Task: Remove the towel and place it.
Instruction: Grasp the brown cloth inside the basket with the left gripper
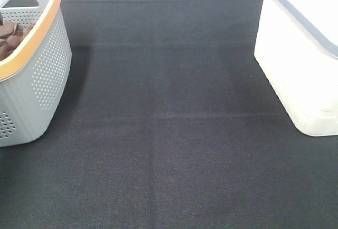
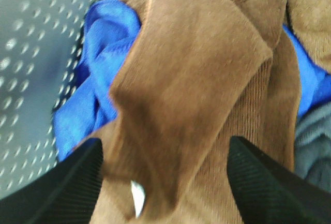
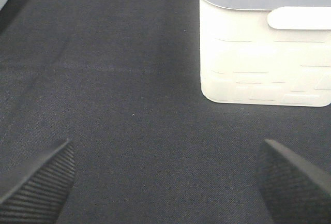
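Observation:
The towel (image 2: 191,79) is a rust-brown ribbed cloth that lies bunched inside the grey basket (image 1: 37,70), with a small white tag (image 2: 137,198) near its lower fold. My left gripper (image 2: 165,151) is open just above it, one finger on each side of the bunched fold. In the exterior high view brown cloth (image 1: 13,33) shows over the basket's orange rim. My right gripper (image 3: 166,149) is open and empty above the black mat. Neither gripper shows in the exterior high view.
A blue cloth (image 2: 98,74) and a grey cloth (image 2: 315,146) lie under and beside the towel. The basket's perforated wall (image 2: 31,53) is close by. A white basket (image 1: 303,54) with a grey rim stands at the right, also in the right wrist view (image 3: 264,53). A black mat (image 1: 169,134) covers the table.

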`<state>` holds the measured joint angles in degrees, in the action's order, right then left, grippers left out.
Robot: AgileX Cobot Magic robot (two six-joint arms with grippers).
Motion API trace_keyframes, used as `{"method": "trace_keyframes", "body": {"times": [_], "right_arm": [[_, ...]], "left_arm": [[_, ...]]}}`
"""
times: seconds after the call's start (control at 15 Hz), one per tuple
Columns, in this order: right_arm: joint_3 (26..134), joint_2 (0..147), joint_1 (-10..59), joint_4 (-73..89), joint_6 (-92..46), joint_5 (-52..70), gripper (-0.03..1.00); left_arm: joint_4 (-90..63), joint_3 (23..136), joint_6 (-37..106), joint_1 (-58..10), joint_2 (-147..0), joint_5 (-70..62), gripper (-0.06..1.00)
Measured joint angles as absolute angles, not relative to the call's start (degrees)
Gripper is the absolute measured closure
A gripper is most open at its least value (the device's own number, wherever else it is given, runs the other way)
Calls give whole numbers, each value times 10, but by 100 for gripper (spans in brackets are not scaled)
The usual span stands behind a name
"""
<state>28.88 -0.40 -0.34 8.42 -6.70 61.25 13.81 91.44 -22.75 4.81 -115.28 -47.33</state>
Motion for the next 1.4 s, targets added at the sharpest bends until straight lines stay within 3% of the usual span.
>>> {"method": "trace_keyframes", "body": {"times": [0.33,0.4,0.67,0.73,1.4], "right_arm": [[289,-4,-3,84,-67,612,8],[289,-4,-3,84,-67,612,8],[289,-4,-3,85,-67,612,8],[289,-4,-3,85,-67,612,8],[289,-4,-3,85,-67,612,8]], "left_arm": [[127,939,-219,48,-1183,-463,39],[123,939,-211,48,-1185,-463,46],[115,939,-184,48,-1186,-463,91],[115,939,-179,48,-1186,-463,94],[77,939,-173,48,-1057,-484,94]]}}
